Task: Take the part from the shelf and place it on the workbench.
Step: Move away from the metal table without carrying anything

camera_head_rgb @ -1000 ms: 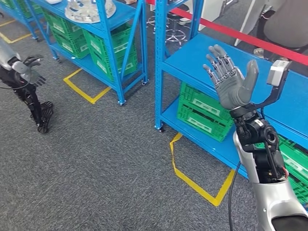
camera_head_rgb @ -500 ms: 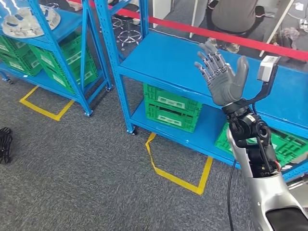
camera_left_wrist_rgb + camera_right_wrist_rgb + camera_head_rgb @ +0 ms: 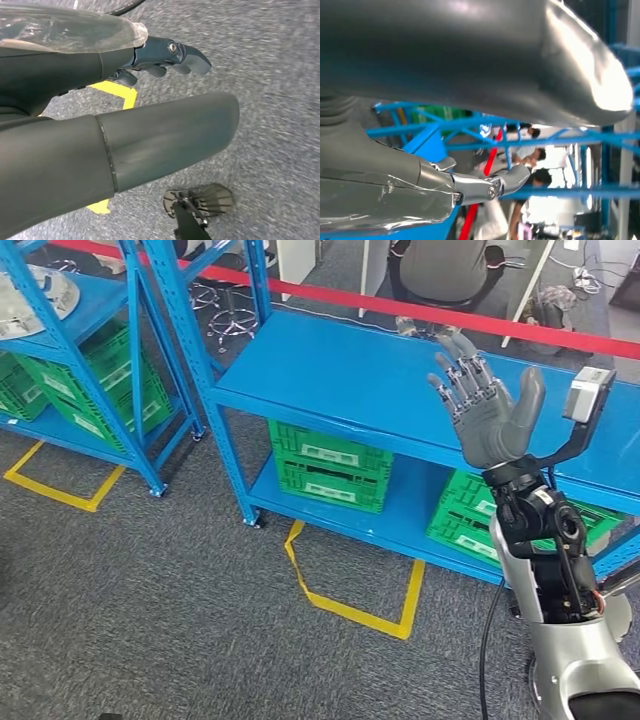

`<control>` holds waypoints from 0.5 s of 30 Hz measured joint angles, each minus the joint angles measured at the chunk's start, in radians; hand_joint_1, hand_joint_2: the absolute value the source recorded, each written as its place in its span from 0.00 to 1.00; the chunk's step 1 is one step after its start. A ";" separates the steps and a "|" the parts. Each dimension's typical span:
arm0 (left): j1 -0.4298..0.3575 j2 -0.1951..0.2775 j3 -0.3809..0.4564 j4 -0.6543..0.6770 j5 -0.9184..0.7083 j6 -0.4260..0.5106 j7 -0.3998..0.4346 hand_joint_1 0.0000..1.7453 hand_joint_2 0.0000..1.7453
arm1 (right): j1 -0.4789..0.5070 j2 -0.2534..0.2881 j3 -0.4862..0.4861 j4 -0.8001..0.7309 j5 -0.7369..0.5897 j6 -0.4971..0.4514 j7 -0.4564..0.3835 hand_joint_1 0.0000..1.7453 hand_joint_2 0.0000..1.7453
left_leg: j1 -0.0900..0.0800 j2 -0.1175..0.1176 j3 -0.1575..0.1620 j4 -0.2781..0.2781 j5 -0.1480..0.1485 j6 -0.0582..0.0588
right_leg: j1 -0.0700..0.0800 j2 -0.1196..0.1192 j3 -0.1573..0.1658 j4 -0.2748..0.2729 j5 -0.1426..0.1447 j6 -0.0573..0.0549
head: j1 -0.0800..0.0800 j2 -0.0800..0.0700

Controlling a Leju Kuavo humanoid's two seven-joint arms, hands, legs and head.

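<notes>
Right hand [image 3: 489,410]: raised, palm facing the head camera, fingers [image 3: 460,375] spread apart, thumb out to the side, holding nothing. Close up in its wrist view [image 3: 501,182] the thick thumb and one metallic fingertip stand apart, nothing between them.

Left hand [image 3: 166,52]: hanging above grey carpet (blurred), fingers extended and slightly bent, nothing in them; thumb and fingers apart.

Shelf [image 3: 355,370]: blue, directly behind the right hand; the hand is up in front of the bare top deck, not touching it as far as can be told.

Crates: a stack of two green crates [image 3: 330,465] on the lower deck, below and to the left of the right hand; a second [image 3: 462,515] just below the hand, partly hidden by the wrist.

Red tape [image 3: 423,310]: stretched beyond the shelf, behind the fingers.

Yellow floor marking [image 3: 355,612]: on the carpet, below and left of the right hand.

Second shelf [image 3: 98,300]: well to the left of the right hand, with more green crates.

Part [image 3: 45,290]: pale, round (cut by the frame edge), on that far shelf's upper deck, well apart from both hands.
</notes>
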 joint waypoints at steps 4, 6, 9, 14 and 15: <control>-0.010 -0.001 0.000 0.000 0.000 0.000 0.001 0.00 0.00 | -0.005 0.000 -0.001 -0.001 0.000 -0.002 0.000 0.00 0.00 | 0.006 0.000 0.004 0.019 -0.025 -0.020 | 0.005 0.046 0.001 -0.007 -0.003 -0.035 | -0.016 0.000; -0.012 -0.002 0.000 0.000 0.000 0.000 0.005 0.00 0.00 | -0.007 0.000 0.000 -0.002 0.000 -0.003 0.001 0.00 0.00 | 0.009 -0.060 -0.046 0.124 -0.080 -0.023 | 0.003 0.067 0.003 -0.009 -0.002 -0.048 | -0.026 0.000; -0.004 -0.001 0.000 0.000 0.002 0.000 0.010 0.00 0.00 | 0.002 0.000 0.001 -0.002 0.000 -0.005 0.004 0.00 0.00 | 0.005 -0.094 -0.161 0.319 -0.139 -0.019 | 0.006 0.108 0.003 -0.009 -0.002 -0.056 | -0.044 0.000; -0.004 0.000 0.000 0.000 0.005 0.002 0.011 0.00 0.00 | 0.006 0.000 0.001 -0.001 0.002 -0.005 0.005 0.00 0.00 | 0.002 -0.153 -0.083 0.072 0.019 0.004 | 0.009 0.179 0.005 -0.007 -0.004 -0.052 | -0.052 0.000; -0.004 0.000 0.000 0.000 0.006 0.002 0.011 0.00 0.00 | 0.006 0.000 0.001 -0.001 0.003 -0.004 0.005 0.00 0.00 | 0.001 -0.167 -0.067 0.033 0.030 0.008 | 0.009 0.191 0.003 -0.007 -0.004 -0.047 | -0.052 0.000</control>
